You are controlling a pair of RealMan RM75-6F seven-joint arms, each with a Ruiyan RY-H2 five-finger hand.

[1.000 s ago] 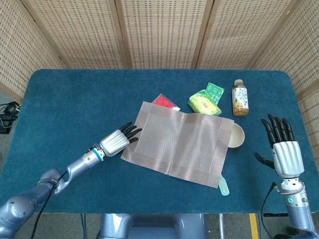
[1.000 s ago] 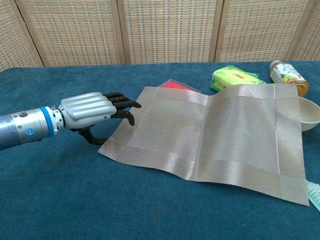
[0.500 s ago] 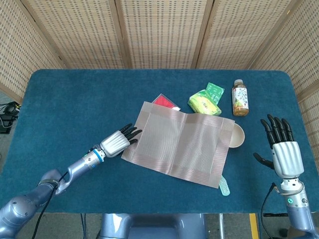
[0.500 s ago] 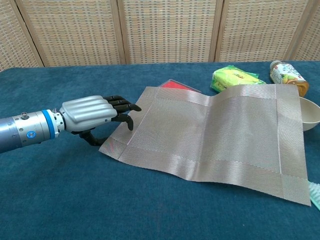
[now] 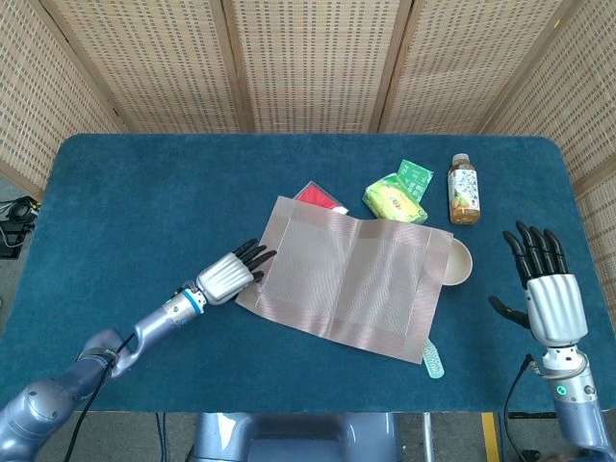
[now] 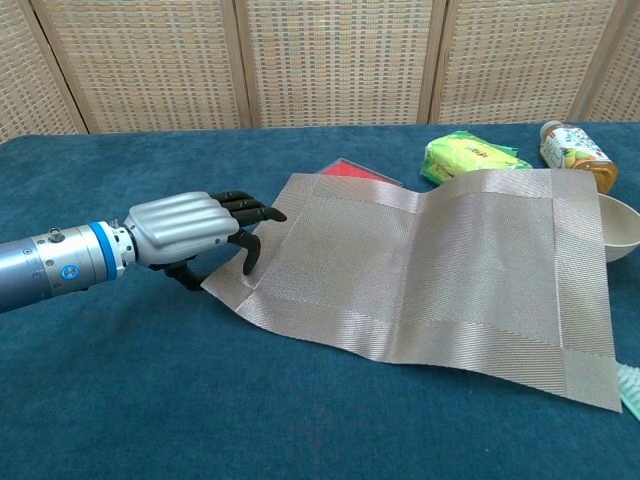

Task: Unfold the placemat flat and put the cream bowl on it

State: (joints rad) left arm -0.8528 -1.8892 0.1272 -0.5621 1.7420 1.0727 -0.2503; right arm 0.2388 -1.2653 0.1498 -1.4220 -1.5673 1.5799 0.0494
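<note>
The beige woven placemat (image 5: 346,279) (image 6: 430,265) lies opened out on the blue table. Its right edge drapes over the rim of the cream bowl (image 5: 462,262) (image 6: 624,226), hiding part of it. My left hand (image 5: 231,274) (image 6: 185,228) is at the mat's near-left edge, palm down. Its dark fingers (image 6: 248,210) reach over the mat's border, and one curls down onto the fabric. Whether the edge is pinched is unclear. My right hand (image 5: 549,294) hovers to the right of the bowl, fingers spread and holding nothing. The chest view does not show it.
A tea bottle (image 5: 463,189) (image 6: 570,148), a yellow-green packet (image 5: 394,199) (image 6: 470,157) and a small green packet (image 5: 416,176) sit behind the mat. A red item (image 5: 318,196) (image 6: 355,170) pokes out from under its far edge. A teal brush (image 5: 433,361) lies by the near-right corner.
My left hand has crept right onto the mat's left edge, and one finger has curled down on it. The mat's near-left corner shifted slightly right. The right hand stayed put.
</note>
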